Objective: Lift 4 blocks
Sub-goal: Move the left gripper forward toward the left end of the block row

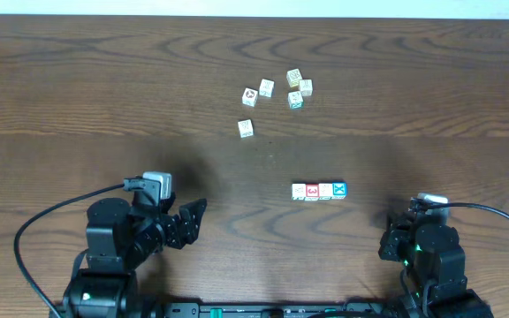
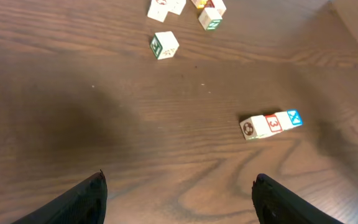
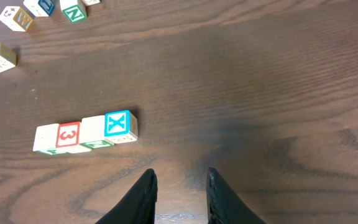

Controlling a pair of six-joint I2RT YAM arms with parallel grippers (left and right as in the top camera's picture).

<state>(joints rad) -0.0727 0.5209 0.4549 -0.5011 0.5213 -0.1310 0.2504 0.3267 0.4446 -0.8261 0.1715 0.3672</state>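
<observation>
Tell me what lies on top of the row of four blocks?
Nothing lies on the row of four blocks; their top faces are bare, with a red 3 and a blue X showing. The row rests on the table. Their bottom faces are hidden.

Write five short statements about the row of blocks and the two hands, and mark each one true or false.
1. The four blocks lie side by side in one row on the table. True.
2. The blue-faced block sits in the middle of that row. False: it is at one end.
3. The left hand grips a block. False: its fingers are spread wide with nothing between them, and it is away from the row.
4. The right hand holds nothing. True.
5. The loose blocks lie farther from the arms than the row does. True.
</observation>
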